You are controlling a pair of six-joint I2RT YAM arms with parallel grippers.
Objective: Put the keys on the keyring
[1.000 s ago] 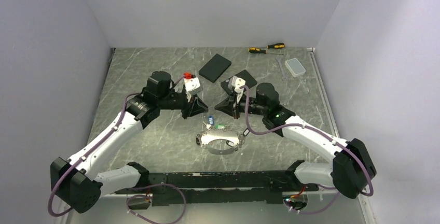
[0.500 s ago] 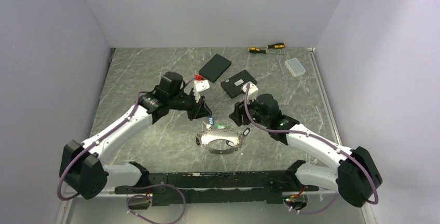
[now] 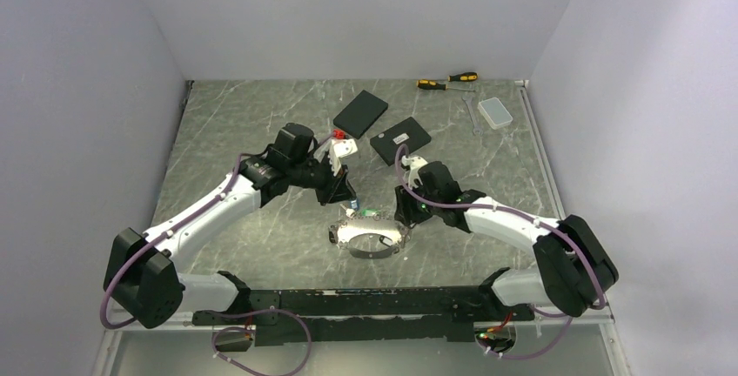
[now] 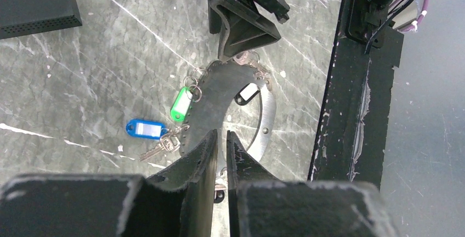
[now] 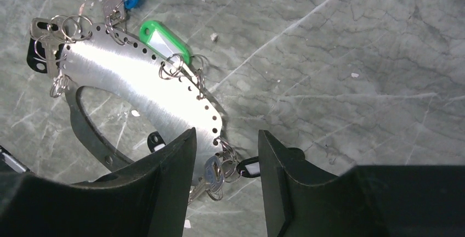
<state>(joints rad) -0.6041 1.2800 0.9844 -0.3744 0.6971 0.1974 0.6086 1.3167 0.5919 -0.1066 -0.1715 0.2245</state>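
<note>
Keyring [image 5: 142,83], a flat perforated metal loop with tagged keys [image 5: 214,174] hooked on, lies mid-tabletop [image 3: 261,132]. Right pincer [image 5: 226,135], half open and empty, straddles its right end. Left pincer [image 4: 220,135] hovers at its far left, jaws nearly together; I cannot tell whether it grips anything.

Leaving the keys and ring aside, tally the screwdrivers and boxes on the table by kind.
Screwdrivers: 2
Black boxes: 2
Clear box: 1
Total: 5
</note>
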